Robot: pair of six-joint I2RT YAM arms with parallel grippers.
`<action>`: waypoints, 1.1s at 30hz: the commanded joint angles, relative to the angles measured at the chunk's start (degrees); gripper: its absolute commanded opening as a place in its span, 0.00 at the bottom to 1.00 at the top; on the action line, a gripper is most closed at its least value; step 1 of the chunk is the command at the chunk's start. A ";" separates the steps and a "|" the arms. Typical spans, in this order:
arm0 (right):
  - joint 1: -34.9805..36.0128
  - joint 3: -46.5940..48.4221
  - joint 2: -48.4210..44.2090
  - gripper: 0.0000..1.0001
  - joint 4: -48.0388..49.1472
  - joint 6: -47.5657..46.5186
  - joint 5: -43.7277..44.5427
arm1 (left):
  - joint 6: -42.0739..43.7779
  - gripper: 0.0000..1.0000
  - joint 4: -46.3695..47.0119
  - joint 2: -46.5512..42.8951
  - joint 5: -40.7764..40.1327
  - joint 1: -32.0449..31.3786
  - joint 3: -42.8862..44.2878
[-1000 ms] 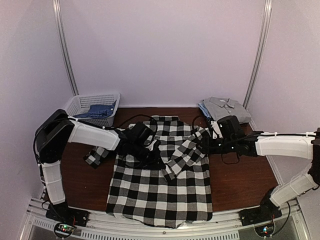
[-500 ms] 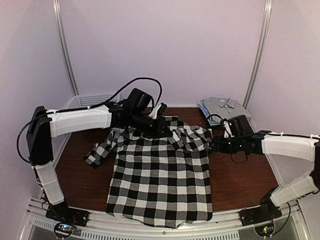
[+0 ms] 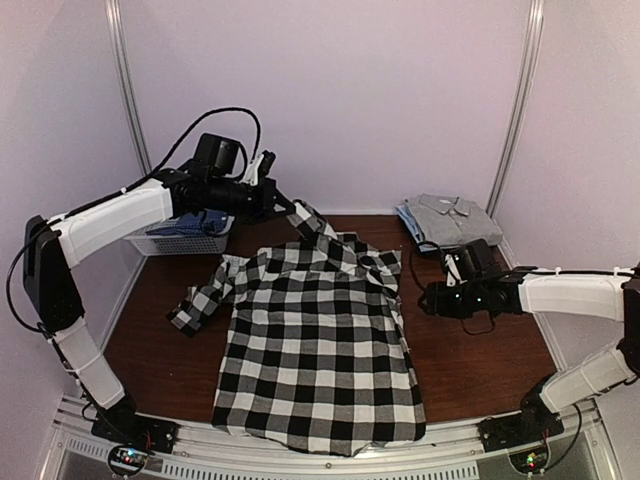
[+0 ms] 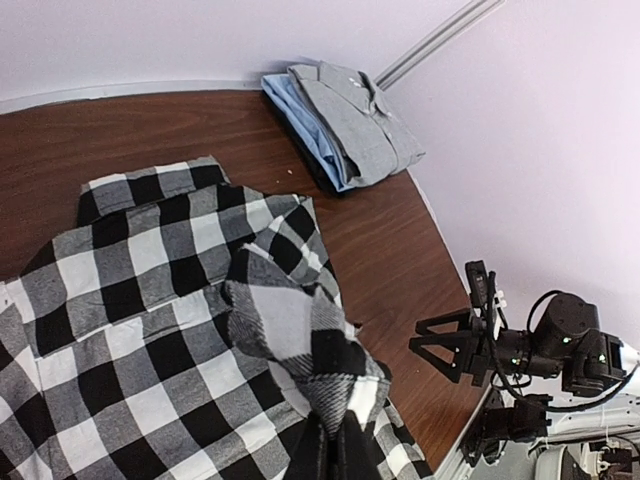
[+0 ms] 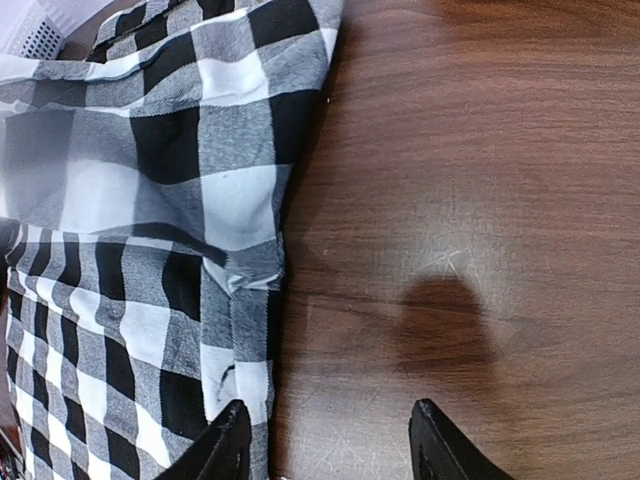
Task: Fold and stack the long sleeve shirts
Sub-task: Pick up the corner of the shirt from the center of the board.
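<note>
Nearest me, one black-and-white checked shirt (image 3: 320, 350) lies spread flat on the brown tabletop (image 3: 480, 350), its hem at the near edge and its collar toward the far side. One sleeve (image 3: 200, 300) rests crumpled on the wood to its left. My right end effector (image 5: 328, 440) hangs low over bare wood just beside the shirt's right edge, with its two fingers partly apart and nothing between them. Farther back, my left end effector (image 4: 333, 445) is pinched fully closed on the other sleeve (image 3: 310, 222), holding it up off the tabletop near the collar. At the far right sits one folded stack in which I can count two shirts, a grey shirt (image 3: 450, 215) on a light blue shirt (image 4: 300, 120). One white basket (image 3: 175, 243) stands at the far left.
</note>
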 commanded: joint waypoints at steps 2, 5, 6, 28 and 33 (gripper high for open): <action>4.94 -0.13 0.43 0.56 -1.93 0.72 -2.08 | 2.56 0.00 -0.06 -3.50 0.85 3.30 -2.36; 8.55 -0.56 -1.23 0.55 -5.01 1.97 -1.76 | 3.17 0.00 -0.08 -3.65 1.48 4.23 -2.87; 9.60 -0.97 -2.15 0.55 -6.07 2.62 -1.83 | 3.30 0.00 -0.06 -3.69 1.56 4.41 -2.96; 42.90 -12.13 -16.37 0.40 -17.38 30.83 0.58 | 4.82 0.00 2.95 -1.61 4.99 6.03 -3.77; 43.69 -13.13 -14.88 0.26 -14.94 31.66 -0.78 | 5.26 0.00 3.46 0.42 3.89 6.23 -2.99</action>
